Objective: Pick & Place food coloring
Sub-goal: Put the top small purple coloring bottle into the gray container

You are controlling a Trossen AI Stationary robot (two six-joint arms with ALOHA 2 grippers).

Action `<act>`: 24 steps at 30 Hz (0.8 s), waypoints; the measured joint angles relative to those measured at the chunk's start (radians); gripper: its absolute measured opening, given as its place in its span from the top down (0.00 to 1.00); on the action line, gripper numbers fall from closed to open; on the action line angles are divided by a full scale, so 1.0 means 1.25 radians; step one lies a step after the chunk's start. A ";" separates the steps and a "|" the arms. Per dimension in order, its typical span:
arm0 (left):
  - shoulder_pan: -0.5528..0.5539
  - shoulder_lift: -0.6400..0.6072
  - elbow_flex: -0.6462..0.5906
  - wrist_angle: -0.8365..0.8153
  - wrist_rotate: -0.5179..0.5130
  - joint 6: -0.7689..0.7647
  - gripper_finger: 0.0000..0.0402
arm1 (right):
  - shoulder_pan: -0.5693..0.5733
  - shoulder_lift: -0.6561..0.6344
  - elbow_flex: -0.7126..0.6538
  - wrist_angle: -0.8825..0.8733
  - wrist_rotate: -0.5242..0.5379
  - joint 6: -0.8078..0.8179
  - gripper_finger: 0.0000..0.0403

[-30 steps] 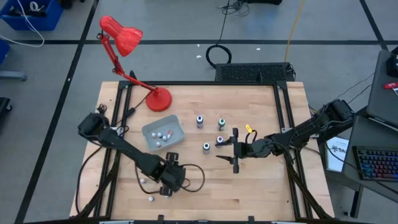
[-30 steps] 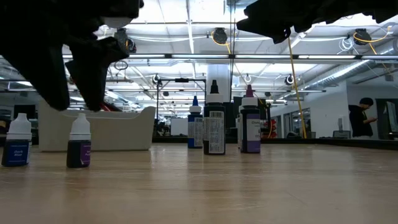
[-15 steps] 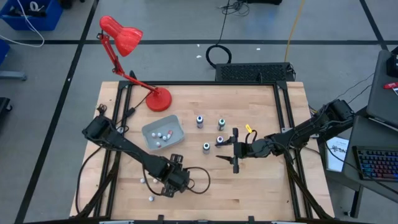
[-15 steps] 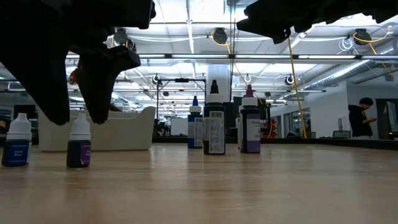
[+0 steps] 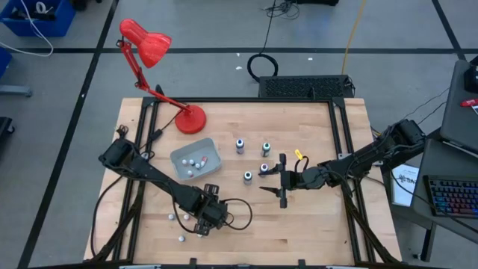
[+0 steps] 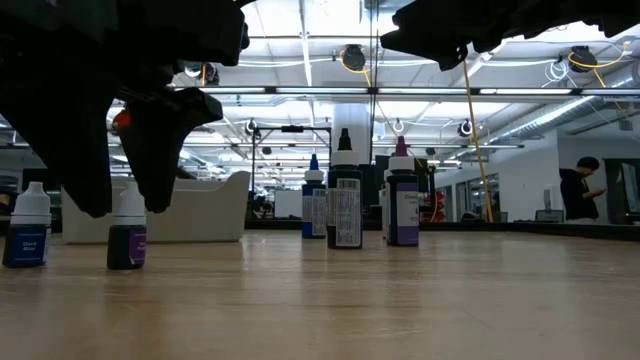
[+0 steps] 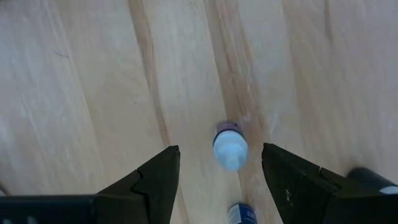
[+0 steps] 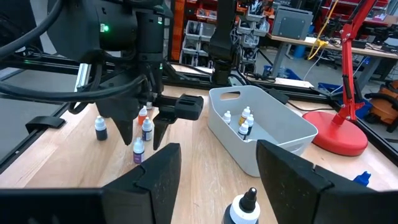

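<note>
Small food coloring bottles stand upright on the table near its front left. In the left wrist view a white-capped purple bottle (image 7: 230, 147) stands between and beyond my open left gripper's (image 7: 219, 163) fingers, untouched; a blue one (image 7: 242, 215) is beside it. The low view shows the left gripper (image 6: 125, 195) hanging over the purple bottle (image 6: 127, 236), with a blue bottle (image 6: 27, 228) beside it. More small bottles lie in the grey tray (image 5: 196, 159). My right gripper (image 5: 282, 181) waits open at mid-table, near a larger bottle (image 5: 264, 167).
Other larger bottles (image 5: 240, 144) (image 5: 265, 149) (image 5: 247, 176) stand mid-table. A red desk lamp's base (image 5: 191, 119) sits at the far left. Loose small bottles (image 5: 171, 217) (image 5: 181, 238) stand near the front left edge. A black-tipped bottle (image 8: 244, 208) is close under the right gripper.
The left gripper has come down a little over the purple bottle and stays open. The right arm has kept still.
</note>
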 joint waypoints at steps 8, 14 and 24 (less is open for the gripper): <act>0.000 0.000 0.000 0.002 0.009 -0.001 0.50 | 0.000 0.000 0.000 0.000 0.000 0.000 0.51; 0.000 0.000 0.000 0.002 0.019 -0.002 0.70 | 0.000 0.000 0.000 0.000 0.000 0.000 0.51; 0.001 0.000 0.000 0.013 0.020 -0.001 0.87 | 0.000 0.000 0.000 0.000 0.000 0.001 0.51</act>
